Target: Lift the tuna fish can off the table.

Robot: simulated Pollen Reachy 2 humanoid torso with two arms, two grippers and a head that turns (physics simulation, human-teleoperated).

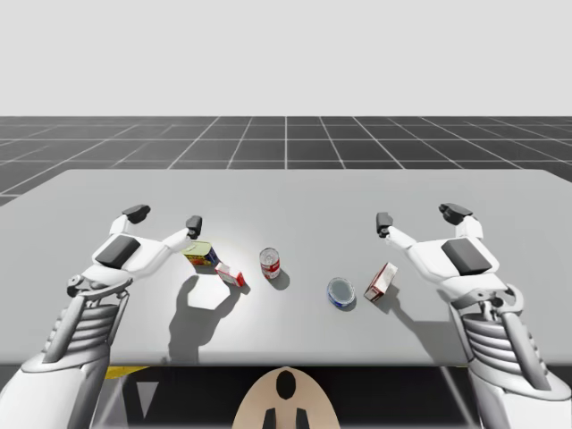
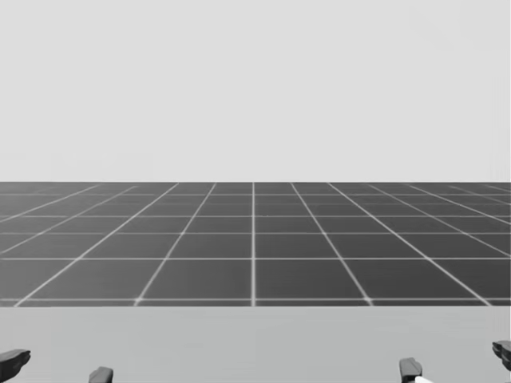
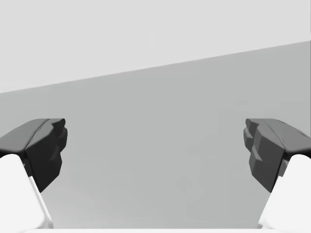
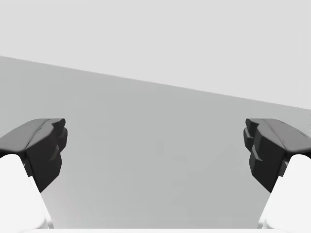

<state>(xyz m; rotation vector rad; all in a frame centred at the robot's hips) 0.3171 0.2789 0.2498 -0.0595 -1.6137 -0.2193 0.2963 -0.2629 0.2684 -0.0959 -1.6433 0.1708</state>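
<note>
The tuna fish can (image 1: 340, 291), low and round with a blue side and a pale lid, lies on the grey table (image 1: 286, 192) right of centre. My right gripper (image 1: 420, 217) hovers open beyond it and to its right, well apart from it. My left gripper (image 1: 165, 218) hangs open over the table's left part. Both wrist views show wide-spread dark fingers (image 3: 46, 148) (image 4: 46, 148) with bare table between them and ahead. In the head view the tips of the left gripper (image 2: 57, 367) and of the right gripper (image 2: 456, 361) poke up over the table's far part.
A red-and-white upright can (image 1: 270, 263) stands at the centre. A yellow-and-blue box (image 1: 202, 255) and a small red-and-white box (image 1: 230, 274) sit just right of my left gripper. Another red-and-white box (image 1: 381, 281) stands just right of the tuna can.
</note>
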